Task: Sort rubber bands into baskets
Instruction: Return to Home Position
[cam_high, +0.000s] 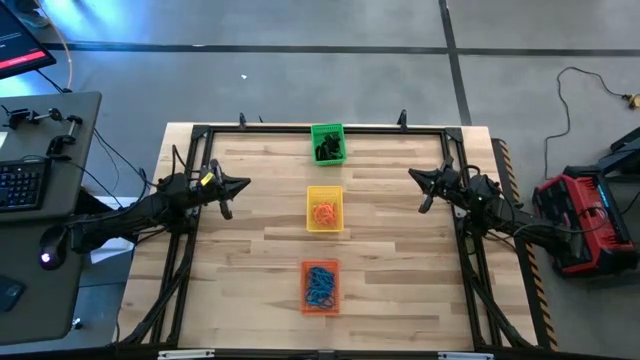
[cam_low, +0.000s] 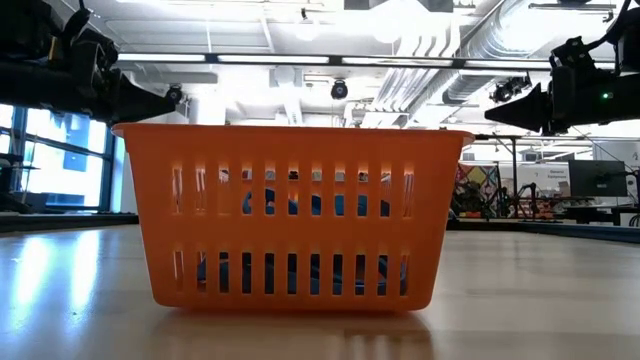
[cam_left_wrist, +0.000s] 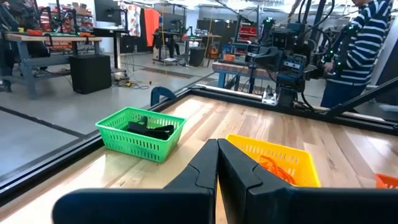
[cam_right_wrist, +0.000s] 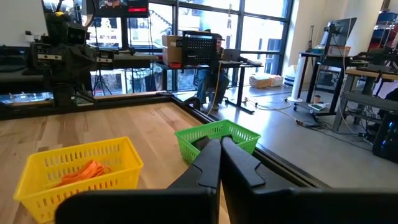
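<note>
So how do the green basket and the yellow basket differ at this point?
The green basket holds black rubber bands; the yellow basket holds orange rubber bands. The green basket sits at the edge of the table, the yellow basket mid-table. Both stand upright with slotted walls and look equal in size.
</note>
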